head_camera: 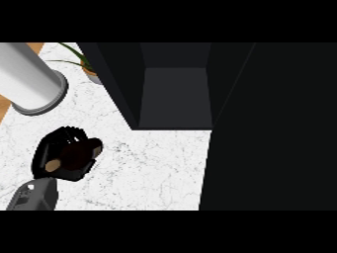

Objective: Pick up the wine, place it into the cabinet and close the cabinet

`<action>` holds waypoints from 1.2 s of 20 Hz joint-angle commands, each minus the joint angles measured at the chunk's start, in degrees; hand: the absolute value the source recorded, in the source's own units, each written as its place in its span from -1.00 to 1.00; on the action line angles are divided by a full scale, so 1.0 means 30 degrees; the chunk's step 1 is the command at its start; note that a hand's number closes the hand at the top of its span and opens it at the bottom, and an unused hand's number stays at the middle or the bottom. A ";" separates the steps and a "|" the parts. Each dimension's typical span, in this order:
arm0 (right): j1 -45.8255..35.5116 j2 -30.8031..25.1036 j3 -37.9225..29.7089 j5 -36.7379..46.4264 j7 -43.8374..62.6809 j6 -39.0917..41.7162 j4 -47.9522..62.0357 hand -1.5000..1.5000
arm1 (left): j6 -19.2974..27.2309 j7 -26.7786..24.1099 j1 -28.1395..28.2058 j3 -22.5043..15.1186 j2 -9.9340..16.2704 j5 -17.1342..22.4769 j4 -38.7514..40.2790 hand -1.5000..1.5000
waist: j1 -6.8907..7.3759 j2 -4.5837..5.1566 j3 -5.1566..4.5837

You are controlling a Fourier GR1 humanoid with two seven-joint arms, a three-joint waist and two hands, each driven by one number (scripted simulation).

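One forearm (34, 196) shows, coming in from the lower left edge, grey, and it ends in one black hand (65, 154): the left hand. The right hand shows nowhere. The left hand sits low over the white marble counter (156, 168), with its fingers curled round a dark thing in its grasp. That thing is one bottle, the wine (74, 154), mostly hidden by the fingers. A small tan round spot at the hand's lower left looks like one end of the bottle, which would put its long axis running from lower left to upper right, but the hand hides too much to tell which end is the neck, or how far the bottle tilts.

Beyond the hand stands one cabinet (175, 94), black, its compartment open toward the counter, with a dark grey floor inside. One dark panel (280, 128), likely its open door, fills the right side. The wine is well apart from the opening, to its lower left.

Far left stands one pale cylinder (25, 79), tilted in the view, and behind it one potted plant (83, 63) with thin green leaves.
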 commanded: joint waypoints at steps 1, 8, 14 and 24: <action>0.0520 -0.0402 -0.0923 -0.1763 0.1631 0.0034 -0.2740 -1.00 | 0.1776 0.0316 0.2254 -0.0212 -0.0595 -0.0176 -0.3037 1.00 | 0.0086 0.0073 -0.0079; 0.0315 0.0281 -0.0273 -0.0604 0.0461 -0.0184 -0.1382 -1.00 | 0.1561 0.3577 0.4188 -0.1250 -0.1975 0.1356 -0.9638 1.00 | 0.0127 0.0088 -0.0078; 0.0403 0.0720 0.1655 0.0991 0.1469 -0.0568 -0.2408 -1.00 | 0.2202 0.7848 0.5068 -0.2814 -0.2721 0.2071 -1.4489 1.00 | 0.0016 0.0078 -0.0095; 0.0798 0.0017 -0.0840 -0.1560 0.0840 0.0408 -0.2119 -1.00 | 0.4702 1.3933 0.2550 -0.4506 -0.3217 0.1493 -1.8507 1.00 | -0.0189 0.0146 -0.0089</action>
